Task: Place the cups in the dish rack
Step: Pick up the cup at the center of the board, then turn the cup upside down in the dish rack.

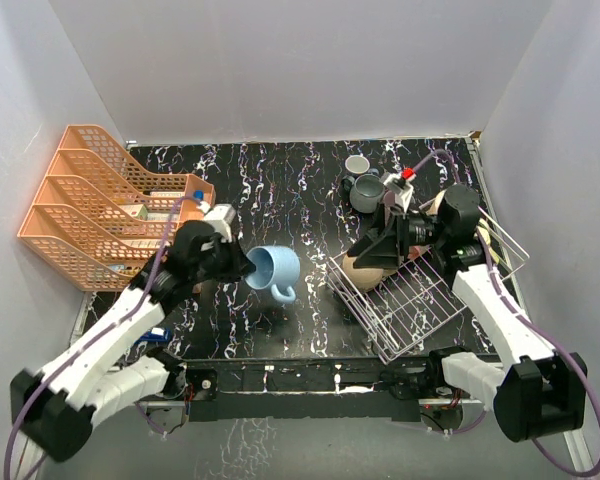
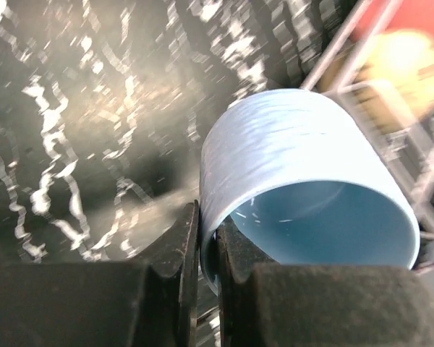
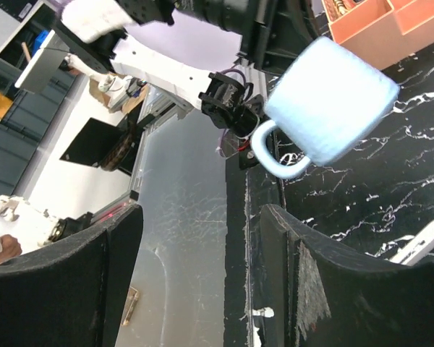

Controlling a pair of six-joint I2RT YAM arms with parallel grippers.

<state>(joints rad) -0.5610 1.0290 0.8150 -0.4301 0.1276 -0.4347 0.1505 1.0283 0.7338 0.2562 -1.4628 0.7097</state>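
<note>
The loading looks to be well along. Several cups can be made out inside the rack [image 1: 435,300], among them a tan mug [image 1: 361,273] at its left corner, half hidden under the right arm, so others may lie there unseen. The rack sits askew on the right side of the table [image 1: 280,190], and whether it lies flat or is tipped I cannot tell.

A blue mug [image 1: 273,268] is on its way. The left claw [image 2: 206,242] is clamped on its rim, 1 finger inside the wall and 1 outside. It holds the mug on its side near the middle of the table, left of the rack, with the handle hanging down (the right wrist view shows this best). The right claw [image 3: 199,238] hangs over the rack's left end with its fingers apart and nothing between them, facing the blue mug.

Behind the rack, 2 cups wait on the table: a grey-green mug [image 1: 367,193] and, just beyond it, a small grey cup [image 1: 357,164]. By my count that leaves at least 3 to load, the blue one included.

The tabletop is glossy black with white marble veining. It is closed in by plain white walls [image 1: 280,70] at the back and on both sides. An orange tray stack [image 1: 90,215] stands at the far left. Past the near edge, the right wrist view catches a pale floor and dark storage bins.
</note>
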